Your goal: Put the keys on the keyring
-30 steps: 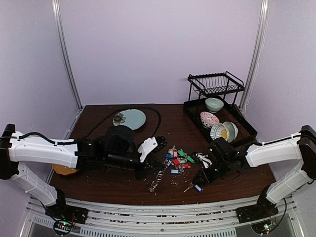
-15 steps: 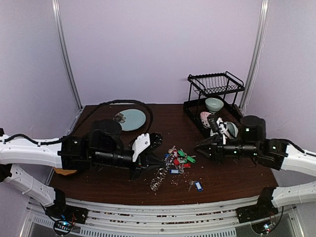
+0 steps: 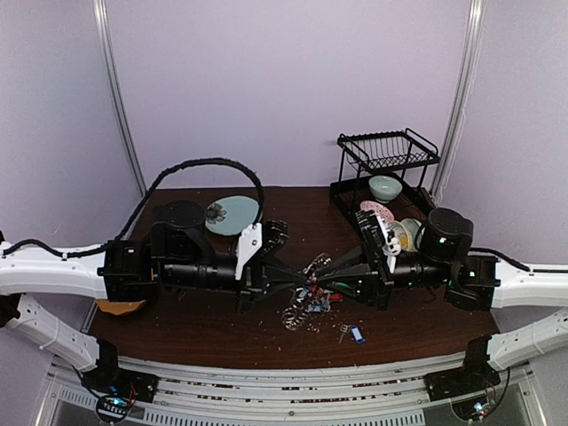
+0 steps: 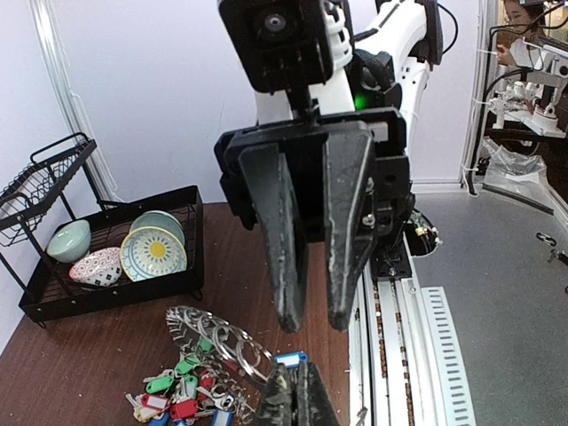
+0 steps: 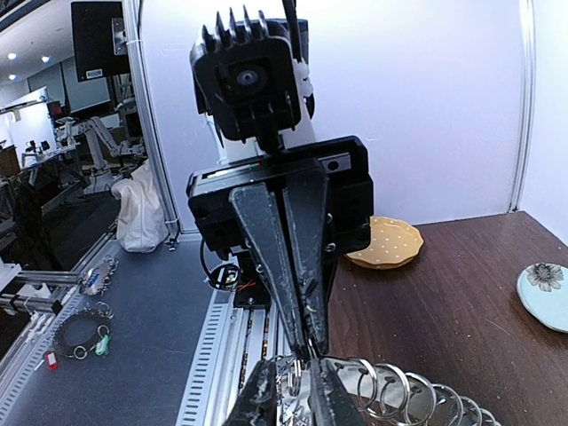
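Note:
The keyring (image 3: 298, 314) is a chain of silvery rings hanging off the table from my left gripper (image 3: 295, 280), which is shut on its edge (image 4: 213, 342). My right gripper (image 3: 321, 277) faces it tip to tip, jaws apart in the left wrist view (image 4: 312, 324). In the right wrist view its fingers (image 5: 266, 395) straddle a ring of the keyring (image 5: 399, 390) just below the left gripper (image 5: 306, 348). The keys (image 4: 177, 395), with red, green and blue tags, lie heaped below. One blue-tagged key (image 3: 355, 335) lies alone at the front.
A black dish rack (image 3: 390, 191) with several bowls stands at the back right. A pale blue plate (image 3: 235, 213) lies at the back, a yellow dotted plate (image 5: 386, 242) at the left edge. The arms' metal rail (image 4: 390, 355) runs along the near edge.
My right arm left the blue-tagged key at the front and swung up to face the left gripper. The left gripper lifted the keyring. The right jaws opened, then narrowed round a ring.

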